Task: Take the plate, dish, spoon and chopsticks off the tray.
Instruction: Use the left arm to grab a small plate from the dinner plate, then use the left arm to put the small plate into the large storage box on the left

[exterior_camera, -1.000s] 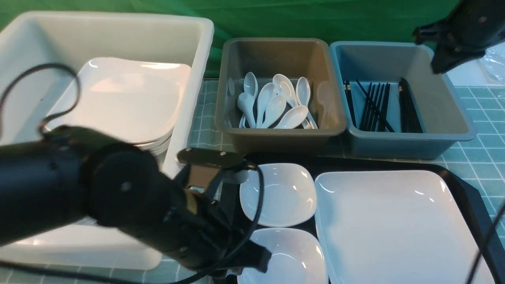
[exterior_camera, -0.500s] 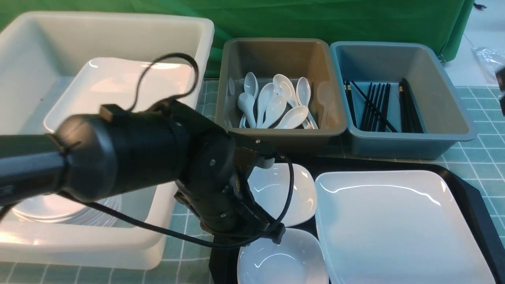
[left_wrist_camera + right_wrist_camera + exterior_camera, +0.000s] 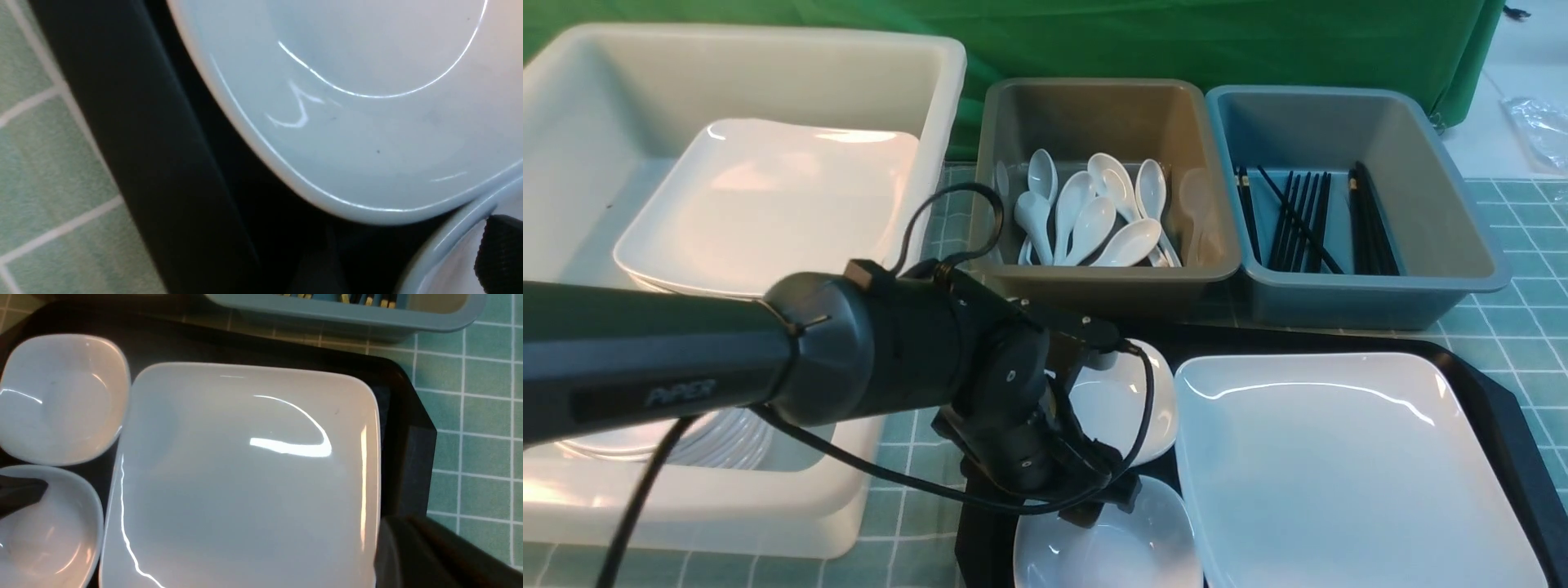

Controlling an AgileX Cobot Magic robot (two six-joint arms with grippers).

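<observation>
Green backdrop cloth [image 3: 1094, 41] behind teal checked tabletop [image 3: 1519, 327]

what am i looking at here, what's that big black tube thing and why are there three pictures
This is a robot with two arms. The black tube is its left arm; its left gripper hangs open over a small squarish white bowl. One picture looks forward from between the arms; the other two come from cameras on the wrists. The right gripper is shut, and nothing shows in it. A big black plastic tray carries that bowl, a second bowl and a large glossy white plate. To the left stands a white tub of plates, and behind stand a grey tub of white spoons and a blue tub of black chopsticks.
</observation>
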